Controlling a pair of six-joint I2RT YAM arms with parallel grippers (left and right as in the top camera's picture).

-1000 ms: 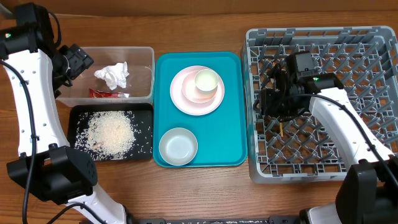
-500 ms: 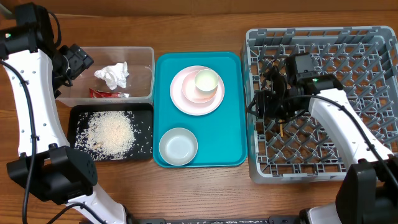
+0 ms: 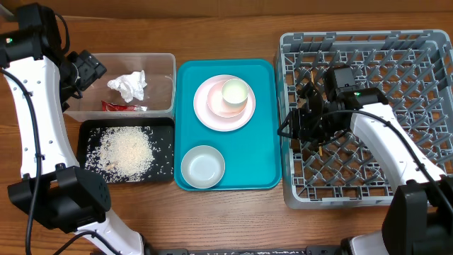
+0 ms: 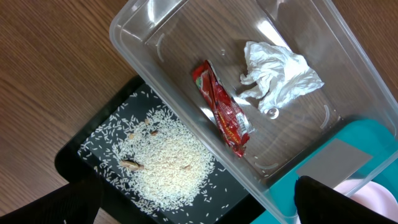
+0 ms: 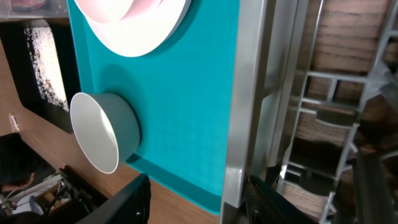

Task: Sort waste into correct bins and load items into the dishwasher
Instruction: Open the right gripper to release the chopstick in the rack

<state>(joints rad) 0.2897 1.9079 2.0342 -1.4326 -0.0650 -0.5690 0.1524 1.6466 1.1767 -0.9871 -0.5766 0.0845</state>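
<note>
The crumpled white tissue [image 3: 128, 86] and red wrapper [image 3: 124, 107] lie in the clear tub [image 3: 168, 60]. Loose rice [image 3: 126, 150] is heaped in the black tray [image 3: 90, 131]. My left gripper [image 3: 86, 71] hovers open and empty over the tub's left end; the left wrist view shows the tissue [image 4: 280, 76], wrapper [image 4: 221, 109] and rice [image 4: 165, 162]. A small cup [image 3: 235, 93] sits on stacked plates [image 3: 209, 106], near a white bowl [image 3: 203, 166]. My right gripper [image 3: 297, 126] is open and empty at the left wall of the grey dish rack [image 3: 396, 177]. A thin wooden piece [image 3: 320, 147] shows in the rack beneath it.
The plates and bowl rest on a teal serving tray [image 3: 262, 156] between the bins and the rack. In the right wrist view my gripper [image 5: 202, 199] straddles the rack's left wall [image 5: 249, 93], with the bowl [image 5: 99, 134] and teal tray [image 5: 186, 93] beyond.
My right gripper has moved a little left and down toward the rack's left wall. The left arm has not moved.
</note>
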